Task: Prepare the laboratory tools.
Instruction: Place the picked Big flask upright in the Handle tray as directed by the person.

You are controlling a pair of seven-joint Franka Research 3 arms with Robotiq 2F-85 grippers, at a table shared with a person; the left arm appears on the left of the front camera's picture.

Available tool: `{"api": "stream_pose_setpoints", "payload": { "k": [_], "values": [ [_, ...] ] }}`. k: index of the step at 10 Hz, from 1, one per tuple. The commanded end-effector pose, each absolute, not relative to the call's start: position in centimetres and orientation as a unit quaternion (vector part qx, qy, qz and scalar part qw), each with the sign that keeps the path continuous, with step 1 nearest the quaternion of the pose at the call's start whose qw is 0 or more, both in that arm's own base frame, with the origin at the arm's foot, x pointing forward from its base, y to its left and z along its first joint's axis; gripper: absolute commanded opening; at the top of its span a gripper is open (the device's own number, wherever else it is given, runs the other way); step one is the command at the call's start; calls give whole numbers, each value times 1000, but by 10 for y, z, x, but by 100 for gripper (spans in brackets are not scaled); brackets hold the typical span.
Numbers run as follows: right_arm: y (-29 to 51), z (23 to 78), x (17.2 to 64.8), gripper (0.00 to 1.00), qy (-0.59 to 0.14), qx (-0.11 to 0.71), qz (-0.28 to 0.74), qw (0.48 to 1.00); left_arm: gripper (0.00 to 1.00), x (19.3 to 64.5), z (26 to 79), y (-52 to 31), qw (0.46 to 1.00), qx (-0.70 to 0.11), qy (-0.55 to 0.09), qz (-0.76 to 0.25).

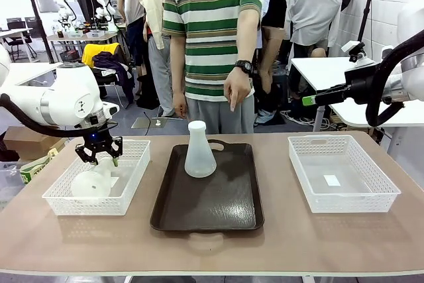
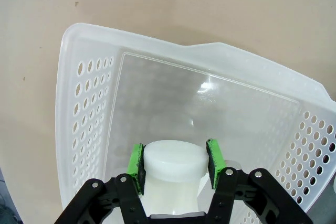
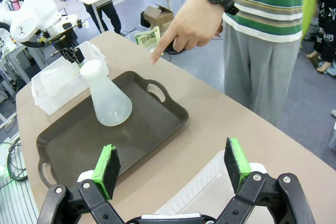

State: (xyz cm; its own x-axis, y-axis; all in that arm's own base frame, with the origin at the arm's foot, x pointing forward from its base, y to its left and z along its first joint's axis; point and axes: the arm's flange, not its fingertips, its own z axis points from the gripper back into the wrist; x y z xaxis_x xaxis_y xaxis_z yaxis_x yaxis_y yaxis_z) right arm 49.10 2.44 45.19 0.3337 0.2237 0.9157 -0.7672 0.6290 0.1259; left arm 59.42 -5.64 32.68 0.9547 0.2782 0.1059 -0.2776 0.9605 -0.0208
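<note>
We see the left gripper (image 2: pixel 174 163) clamped on a flask neck (image 2: pixel 173 162) in the basket (image 2: pixel 84 93); right gripper (image 3: pixel 173 169) spread, unladen.

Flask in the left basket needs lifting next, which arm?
Left. The left gripper already has its green pads on either side of the flask neck inside the left basket; the right gripper is open above the right basket.

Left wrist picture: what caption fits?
Left gripper pinching a flask neck inside the white basket.

Robotics lab: other robot arms (image 1: pixel 103 1) at further tables (image 1: pixel 76 36), onlookers (image 1: pixel 317 4) behind.
</note>
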Motion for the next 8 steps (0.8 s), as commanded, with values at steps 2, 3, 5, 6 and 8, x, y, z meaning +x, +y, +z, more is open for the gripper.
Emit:
{"api": "stream_pose_setpoints", "payload": {
  "k": [2,3,5,6,8],
  "values": [
    [25,454,492,100,-473,280,322,771,0,595,327,-57,989,-3,-55,140],
    [25,454,492,100,-473,280,322,771,0,595,327,-57,989,-3,-55,140],
    [25,454,492,100,-473,280,322,771,0,595,327,-57,989,-3,-55,140],
    [25,454,492,100,-473,280,322,771,0,595,327,-57,989,-3,-55,140],
    [25,454,492,100,-473,280,322,771,0,595,327,-57,989,-3,-55,140]
  ]
}}
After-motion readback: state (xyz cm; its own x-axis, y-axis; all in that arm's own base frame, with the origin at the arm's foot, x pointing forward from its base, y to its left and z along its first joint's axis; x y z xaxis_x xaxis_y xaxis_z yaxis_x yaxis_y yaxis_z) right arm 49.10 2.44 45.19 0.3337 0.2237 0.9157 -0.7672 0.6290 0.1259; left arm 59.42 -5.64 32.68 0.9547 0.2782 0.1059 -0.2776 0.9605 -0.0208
